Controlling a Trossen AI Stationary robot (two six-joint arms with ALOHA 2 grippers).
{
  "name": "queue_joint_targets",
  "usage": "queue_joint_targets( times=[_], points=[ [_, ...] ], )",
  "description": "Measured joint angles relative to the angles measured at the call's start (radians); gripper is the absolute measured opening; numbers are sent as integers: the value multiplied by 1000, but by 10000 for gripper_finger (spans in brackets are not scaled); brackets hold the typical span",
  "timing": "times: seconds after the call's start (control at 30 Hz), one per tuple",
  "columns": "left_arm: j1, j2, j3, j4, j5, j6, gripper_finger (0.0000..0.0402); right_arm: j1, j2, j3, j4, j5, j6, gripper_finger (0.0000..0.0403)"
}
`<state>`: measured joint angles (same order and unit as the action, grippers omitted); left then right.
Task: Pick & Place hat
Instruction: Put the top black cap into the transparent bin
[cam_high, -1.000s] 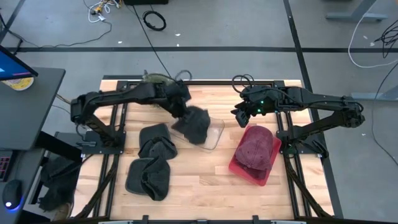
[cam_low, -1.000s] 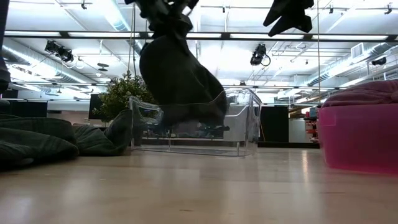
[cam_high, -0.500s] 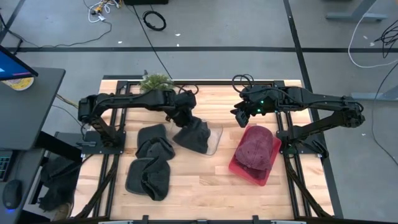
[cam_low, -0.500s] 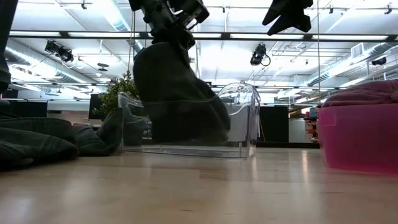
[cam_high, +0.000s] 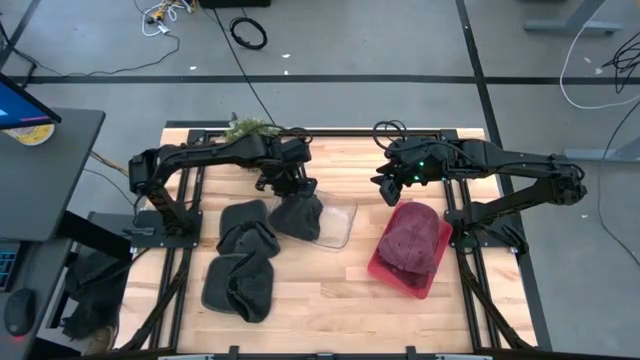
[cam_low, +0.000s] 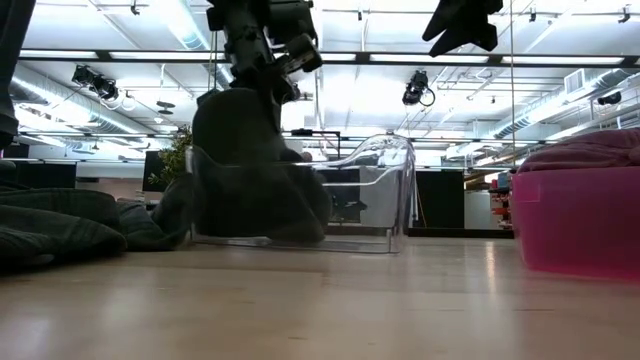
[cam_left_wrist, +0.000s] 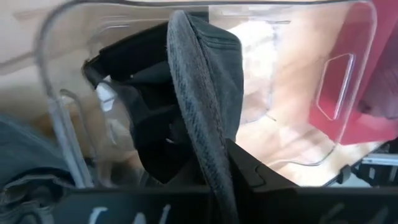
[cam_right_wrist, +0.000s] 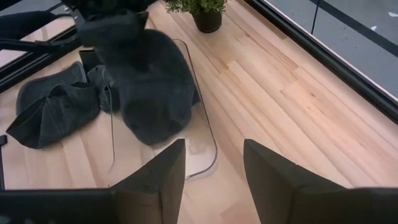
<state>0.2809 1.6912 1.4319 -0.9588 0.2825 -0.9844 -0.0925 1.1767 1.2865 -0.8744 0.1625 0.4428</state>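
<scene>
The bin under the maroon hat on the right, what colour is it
The bin is translucent pink-red, clearest in the low view; the maroon hat rests in it.

Light wood-plank table (cam_high: 330, 290), dark metal frame at edges. Directly on it: clear plastic bin (cam_high: 335, 216) near centre; pink bin (cam_high: 402, 272) to its right; two dark grey hats (cam_high: 252, 228) (cam_high: 241, 286) lying left of clear bin; small potted plant (cam_high: 250, 127) at far edge.
</scene>
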Motion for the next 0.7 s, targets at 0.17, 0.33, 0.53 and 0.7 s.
queue_joint_targets(
  times=[0.17, 0.33, 0.53, 0.7],
  points=[
    [20, 27, 2, -5, -5, 0, 30, 0, 0, 0, -1, -22, -13, 164],
    [20, 28, 1, 24, -49, 44, 59, 1, 0, 0, -8, -24, -16, 164],
    [20, 23, 1, 32, -55, 114, 111, 1, 0, 0, -12, -24, -35, 164],
    [20, 23, 1, 31, -61, 123, 169, 1, 0, 0, -16, -25, -41, 164]
  ],
)
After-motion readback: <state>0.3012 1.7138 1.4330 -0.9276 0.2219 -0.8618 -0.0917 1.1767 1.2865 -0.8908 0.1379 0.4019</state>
